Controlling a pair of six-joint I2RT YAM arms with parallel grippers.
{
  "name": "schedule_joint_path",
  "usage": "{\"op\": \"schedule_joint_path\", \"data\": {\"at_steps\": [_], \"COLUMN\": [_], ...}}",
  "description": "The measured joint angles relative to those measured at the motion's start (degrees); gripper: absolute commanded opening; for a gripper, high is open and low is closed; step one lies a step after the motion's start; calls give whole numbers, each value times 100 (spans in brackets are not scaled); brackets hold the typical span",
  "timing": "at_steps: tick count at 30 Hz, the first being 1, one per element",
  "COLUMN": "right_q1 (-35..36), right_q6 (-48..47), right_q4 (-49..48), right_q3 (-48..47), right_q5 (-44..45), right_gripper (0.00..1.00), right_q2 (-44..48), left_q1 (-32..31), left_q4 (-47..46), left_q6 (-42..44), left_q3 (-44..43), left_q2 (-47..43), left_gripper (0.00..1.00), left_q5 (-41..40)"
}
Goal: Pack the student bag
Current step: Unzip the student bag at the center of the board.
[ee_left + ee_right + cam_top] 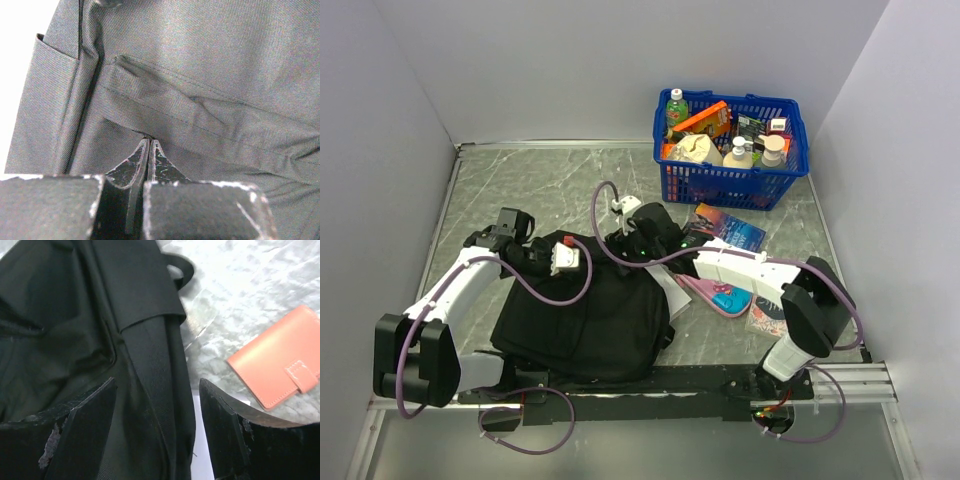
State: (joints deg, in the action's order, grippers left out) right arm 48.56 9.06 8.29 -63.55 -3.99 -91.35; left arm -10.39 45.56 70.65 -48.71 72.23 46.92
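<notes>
The black, crumpled bag [585, 315] lies at six o'clock on the bench [520, 185]. The left arm [450, 290] bends over its eleven o'clock corner, and the left gripper [150, 144] is closed, tips against a fabric fold. The right arm [740, 268] reaches to one o'clock, its right gripper [157, 385] wide open astride the bag's edge.

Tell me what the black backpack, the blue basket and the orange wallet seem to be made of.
Backpack: woven, synthetic-looking cloth, matte; a fine diagonal weave and stitched seams show.
Basket: moulded plastic, slightly glossy; open lattice walls.
Wallet: leather or imitation, cannot tell which; smooth satin surface with a stitched strap.
</notes>
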Motion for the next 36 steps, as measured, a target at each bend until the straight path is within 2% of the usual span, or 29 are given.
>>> {"op": "schedule_joint_path", "data": {"at_steps": [6, 9, 12, 13, 15, 16, 17, 19, 28, 36], "right_q1": [-70, -70, -74, -74, -76, -76, -76, -76, -125, -317], "right_q6": [-212, -256, -282, -289, -326, -343, -363, -409, -251, 205], "right_q4": [-219, -269, -249, -223, -197, -179, -166, -127, 37, 33], "right_q3": [44, -103, -245, -282, -291, -291, -291, -299, -535, -577], "right_q5": [-903, -1237, -1325, -1325, -1296, -1272, -1226, -1189, -807, -437], "right_gripper": [71, 63, 51, 44, 39, 23, 14, 0, 0, 0], "right_q2": [-57, -343, -638, -723, -785, -798, -811, -817, -824, -824], "left_q1": [0, 0, 2, 2, 2, 2, 2, 2, 2, -15], "left_q4": [20, 37, 52, 61, 68, 79, 87, 92, 280, 339], "left_q6": [0, 0, 2, 2, 2, 2, 2, 2, 28, 164], "left_q3": [-2, -4, -7, -7, -7, -7, -7, -9, -216, 249], "left_q2": [0, 0, 0, 0, 0, 0, 0, 0, -28, -516], "left_gripper": [1, 1, 1, 1, 1, 1, 1, 1, 1, 1], "left_q5": [98, 98, 92, 87, 87, 87, 90, 92, 122, 59]}}
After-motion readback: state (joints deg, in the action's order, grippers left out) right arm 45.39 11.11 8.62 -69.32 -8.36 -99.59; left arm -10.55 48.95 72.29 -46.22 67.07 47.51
